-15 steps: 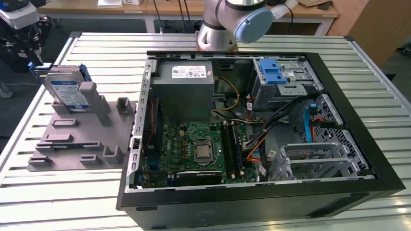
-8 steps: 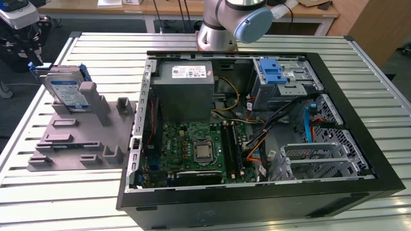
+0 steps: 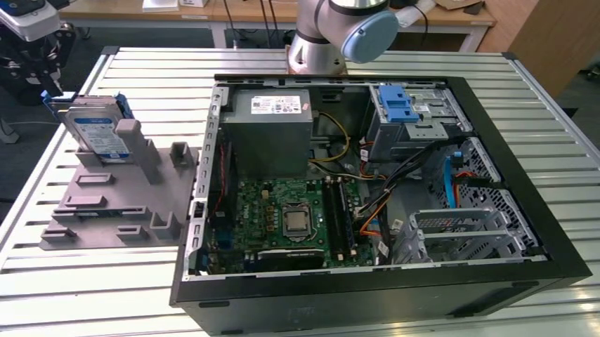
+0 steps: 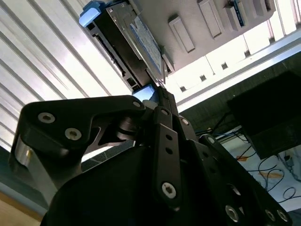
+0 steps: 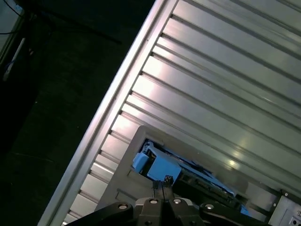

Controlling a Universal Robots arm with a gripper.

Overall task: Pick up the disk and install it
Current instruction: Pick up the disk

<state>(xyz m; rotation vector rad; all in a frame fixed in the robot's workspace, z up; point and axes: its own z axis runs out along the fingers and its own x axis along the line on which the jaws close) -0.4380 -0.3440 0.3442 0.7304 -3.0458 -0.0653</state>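
The disk [image 3: 98,133], silver with a white-and-blue label and a blue bracket, stands on edge in a grey holder [image 3: 122,203] at the exterior view's left. My gripper [image 3: 44,90] hangs just beside the disk's upper corner, on the side away from the computer. In both wrist views the two black fingers meet at their tips with nothing between them. The gripper [image 4: 159,87] points at the blue corner of the disk [image 4: 141,42]. In the first wrist view the gripper [image 5: 162,182] sits just over the blue bracket of the disk [image 5: 162,167].
An open black computer case [image 3: 497,161] lies on the slatted metal table [image 3: 525,70], to the exterior view's right of the holder. Inside are a grey power supply [image 3: 272,133], a green motherboard [image 3: 291,217] and a blue-latched drive cage [image 3: 408,112]. The arm's base [image 3: 319,42] stands behind the case.
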